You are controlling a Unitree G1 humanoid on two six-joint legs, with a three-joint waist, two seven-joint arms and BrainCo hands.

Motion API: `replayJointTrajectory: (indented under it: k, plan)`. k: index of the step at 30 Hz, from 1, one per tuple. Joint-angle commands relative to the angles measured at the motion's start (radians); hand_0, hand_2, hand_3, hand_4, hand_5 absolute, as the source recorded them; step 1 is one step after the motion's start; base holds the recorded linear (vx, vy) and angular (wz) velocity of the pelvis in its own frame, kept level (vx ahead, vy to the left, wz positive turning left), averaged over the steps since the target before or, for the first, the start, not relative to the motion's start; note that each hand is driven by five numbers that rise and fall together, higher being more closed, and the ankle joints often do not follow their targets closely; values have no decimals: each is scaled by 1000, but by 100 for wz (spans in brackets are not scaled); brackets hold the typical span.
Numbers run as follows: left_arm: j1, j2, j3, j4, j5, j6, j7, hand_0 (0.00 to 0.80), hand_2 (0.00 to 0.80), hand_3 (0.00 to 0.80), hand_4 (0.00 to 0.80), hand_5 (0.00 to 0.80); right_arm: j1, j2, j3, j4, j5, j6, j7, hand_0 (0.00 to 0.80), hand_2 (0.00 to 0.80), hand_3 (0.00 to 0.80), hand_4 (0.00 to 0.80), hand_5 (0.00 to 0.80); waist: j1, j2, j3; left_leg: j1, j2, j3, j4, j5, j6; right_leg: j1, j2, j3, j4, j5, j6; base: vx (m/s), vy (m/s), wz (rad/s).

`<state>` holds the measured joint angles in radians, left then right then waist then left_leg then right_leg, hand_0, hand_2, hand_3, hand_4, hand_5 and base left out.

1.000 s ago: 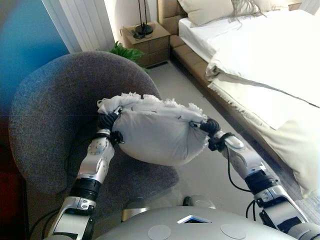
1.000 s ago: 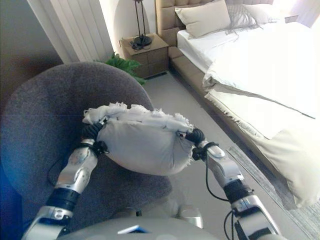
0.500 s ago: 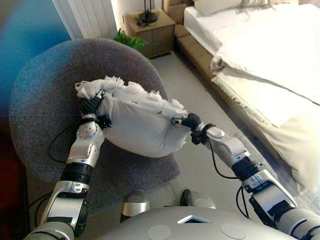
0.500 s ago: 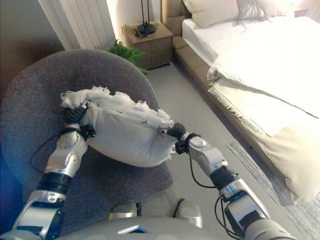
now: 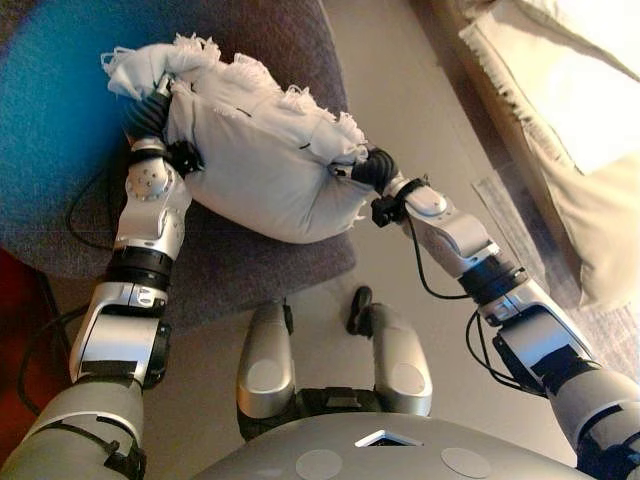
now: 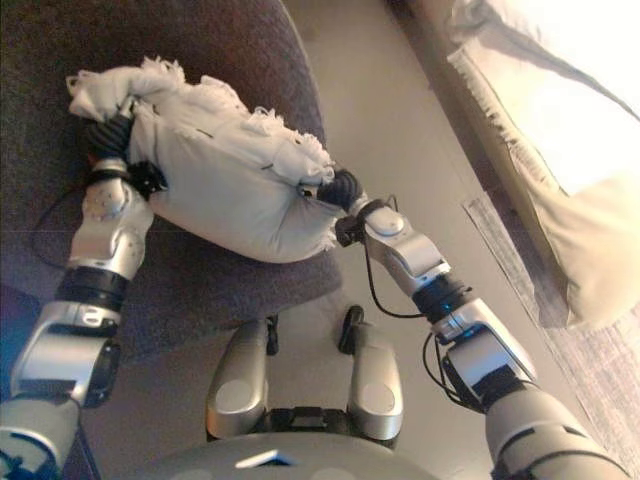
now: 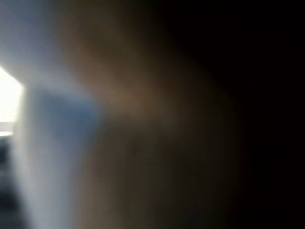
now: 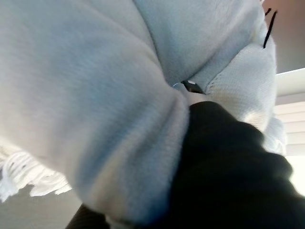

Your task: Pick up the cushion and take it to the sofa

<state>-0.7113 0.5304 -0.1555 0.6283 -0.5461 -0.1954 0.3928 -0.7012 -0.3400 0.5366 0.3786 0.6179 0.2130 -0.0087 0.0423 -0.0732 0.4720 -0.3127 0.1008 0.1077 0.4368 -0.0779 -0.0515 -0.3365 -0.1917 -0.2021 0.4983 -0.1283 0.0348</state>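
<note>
Looking down at a big grey sofa chair (image 5: 250,265), filling the picture from about 9 to 12 o'clock, with a pale bed (image 5: 580,110) lying at about 2 o'clock. Hanging just above the seat, perhaps already touching it (not possible to tell), the white fringed cushion (image 5: 260,160), with its long axis running from about 10 o'clock to 4 o'clock between the two hands. Gripping the upper end at 10 o'clock, the left hand (image 5: 150,115); gripping the lower end near the picture's middle, the right hand (image 5: 366,168). Sitting equally near to the cushion, one hand at each end, so judging that the coming move is needing both arms lowering together. Showing only dark covers sunk in the fabric in the eye views, so not possible to say how the fingers are closing. Showing from very near, in the right wrist view, cloth (image 8: 95,95) bulging around the dark cover; giving nothing readable in the left wrist view, only dark blur.
</note>
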Motion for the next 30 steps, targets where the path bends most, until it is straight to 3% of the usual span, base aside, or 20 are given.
replayJointTrajectory:
  k: [1, 13, 17, 25, 26, 27, 28, 29, 30]
  plan:
    - [-209, -19, -88, -18, -54, -159, -2, 800, 800, 800, 800, 800, -139, 86, 39, -65, 2, -90, 67, 800, 800, 800, 800, 800, -12, 7, -14, -4, 27, -49, 72, -91, -30, 13, -123, 71, -157, 168, 168, -78, 42, -22]
    - [-316, 12, -133, 54, -32, -169, 45, 800, 800, 800, 800, 800, -197, 144, 72, -95, 43, -50, 24, 800, 800, 800, 800, 800, -18, 38, -29, 26, 15, -23, -85, -6, -49, 26, -108, 50, -262, 179, 154, 12, 14, -1]
    - [-444, 30, -190, 147, -79, -167, 51, 800, 800, 800, 800, 800, -288, 145, 95, -13, 100, -28, -5, 800, 800, 800, 800, 800, -24, 60, -32, 22, 11, -19, -105, 11, -56, 18, -106, 41, -270, 179, 143, 5, 30, 0]
    - [-635, 16, -284, 292, -126, -71, 48, 800, 800, 800, 800, 800, -392, 192, 117, 151, 203, -52, -63, 800, 800, 800, 800, 800, -31, 81, -48, 5, 13, -17, -103, 14, -64, 5, -102, 33, -267, 168, 133, 31, -4, -1]
    - [-643, 11, -287, 301, -143, -65, 38, 800, 800, 800, 800, 800, -393, 192, 115, 158, 210, -49, -69, 596, 596, 596, 596, 596, -33, 83, -48, 5, 13, -16, -104, 15, -65, 7, -101, 32, -270, 169, 132, 38, 1, -2]
    - [-648, 2, -289, 304, -166, -60, 26, 656, 656, 656, 656, 656, -394, 190, 112, 161, 209, -48, -71, 135, 135, 135, 135, 135, -35, 84, -47, 4, 13, -15, -108, 17, -66, 8, -101, 33, -274, 169, 132, 0, 0, 0]
    - [-649, -5, -289, 302, -184, -52, 19, 94, 94, 94, 94, 94, -392, 185, 111, 161, 217, -43, -65, 0, 0, 0, 0, 0, -37, 85, -47, 5, 12, -15, -110, 17, -66, 8, -100, 33, -277, 170, 131, 31, -1, 0]
    - [-647, -13, -288, 300, -183, -45, 28, 0, 0, 0, 0, 0, -390, 179, 109, 163, 225, -42, -59, 0, 0, 0, 0, 0, -39, 86, -45, 6, 11, -14, -111, 18, -67, 10, -100, 33, -279, 171, 130, 39, -4, 1]
    - [-644, -20, -288, 299, -177, -46, 39, 0, 0, 0, 0, 0, -388, 179, 107, 162, 225, -44, -58, 0, 0, 0, 0, 0, -41, 86, -46, 7, 10, -13, -111, 17, -67, 11, -99, 34, -281, 171, 131, 47, -13, 1]
